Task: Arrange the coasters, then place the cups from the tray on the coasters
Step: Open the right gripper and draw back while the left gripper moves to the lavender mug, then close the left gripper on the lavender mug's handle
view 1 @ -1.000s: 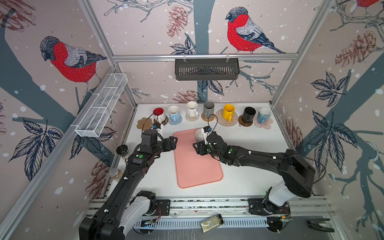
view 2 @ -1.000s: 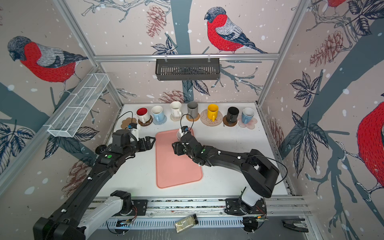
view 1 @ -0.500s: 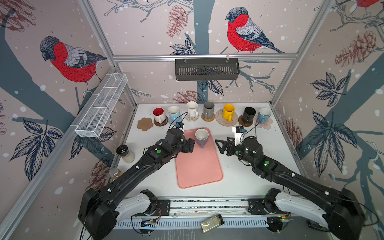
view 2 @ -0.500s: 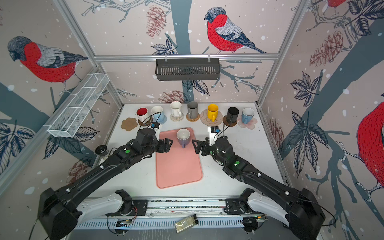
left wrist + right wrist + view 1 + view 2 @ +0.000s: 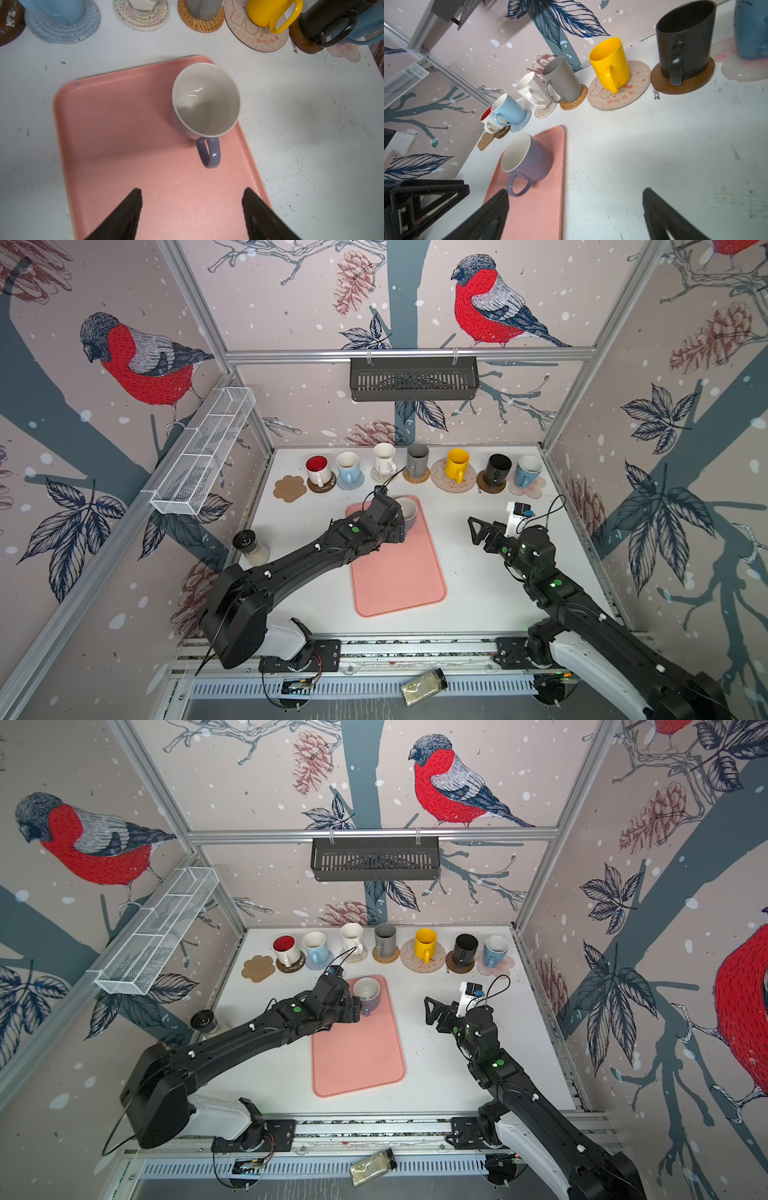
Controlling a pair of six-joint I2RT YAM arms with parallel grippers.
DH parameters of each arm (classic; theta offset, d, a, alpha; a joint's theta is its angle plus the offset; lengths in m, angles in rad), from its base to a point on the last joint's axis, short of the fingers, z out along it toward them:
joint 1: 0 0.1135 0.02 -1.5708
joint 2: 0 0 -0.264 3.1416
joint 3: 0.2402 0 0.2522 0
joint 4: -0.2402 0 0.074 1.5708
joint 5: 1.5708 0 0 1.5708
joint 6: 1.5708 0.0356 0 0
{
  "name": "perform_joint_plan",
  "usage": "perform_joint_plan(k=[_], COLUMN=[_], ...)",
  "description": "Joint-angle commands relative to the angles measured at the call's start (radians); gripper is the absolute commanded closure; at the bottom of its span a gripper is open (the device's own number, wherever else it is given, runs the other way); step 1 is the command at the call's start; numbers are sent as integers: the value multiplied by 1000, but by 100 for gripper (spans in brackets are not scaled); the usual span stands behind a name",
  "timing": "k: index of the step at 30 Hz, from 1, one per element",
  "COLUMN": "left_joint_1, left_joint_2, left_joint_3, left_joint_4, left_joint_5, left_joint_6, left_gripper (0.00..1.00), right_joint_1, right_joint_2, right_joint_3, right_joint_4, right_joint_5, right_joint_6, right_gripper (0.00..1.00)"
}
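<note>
While the lavender cup (image 5: pixel 205 101) is standing upright at the 1 o'clock corner of the tray (image 5: pixel 116 124), the left pincer (image 5: pixel 192 189) is hovering open at the cup's 7 o'clock, gripping nothing. The right pincer (image 5: pixel 575 189) is gaping wide over the table (image 5: pixel 654 145), at the tray's 3 o'clock. Red characters are showing on the pink cartoon coaster (image 5: pixel 259 37), unreadable.

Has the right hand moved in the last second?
Yes: the right hand has pulled back rightward, off the salmon-pink rectangular tray, to above the white table beside it.
</note>
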Motion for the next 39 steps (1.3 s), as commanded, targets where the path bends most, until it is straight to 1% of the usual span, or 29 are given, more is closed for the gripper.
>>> perform_joint_plan(k=[1,4,10,16,20,24,29,31,34,38,39], left_joint_1=[-16,-16,-19,-21,-20,-21,-21,-21,-20,-19,-19], left_joint_2=[54,128,245,291,305,337,371,383,386,387,388], left_joint_3=[47,99,160,170,177,209,242,251,255,259,259], left_joint_4=[7,-40,-37,-27,-24,-44,-56,-68,-86,-101,-103], left_joint_5=[-20,-14,1,8,2,-7,-16,-28,-64,-75,-77], left_joint_6=[-34,-61,-83,-86,-84,-84,-78,-73,-73,-67,-63], left_gripper=[24,25,27,32,40,51,59,65,68,73,75], right_joint_1=[-15,-32,-40,-42,-42,-43,-43,-44,-43,-43,-43], right_joint_2=[24,34,31,15,20,37,50,54,59,68,70], right_joint_3=[-25,-41,-44,-50,-55,-55,-53,-53,-53,-51,-50], right_joint_4=[49,49,36,31,39,43,42,45,48,51,51], right_joint_5=[48,48,49,47,50,50,49,46,38,27,24], right_joint_6=[34,47,58,61,61,61,55,54,54,54,54], right_gripper=[1,1,1,0,1,1,1,0,0,1,1])
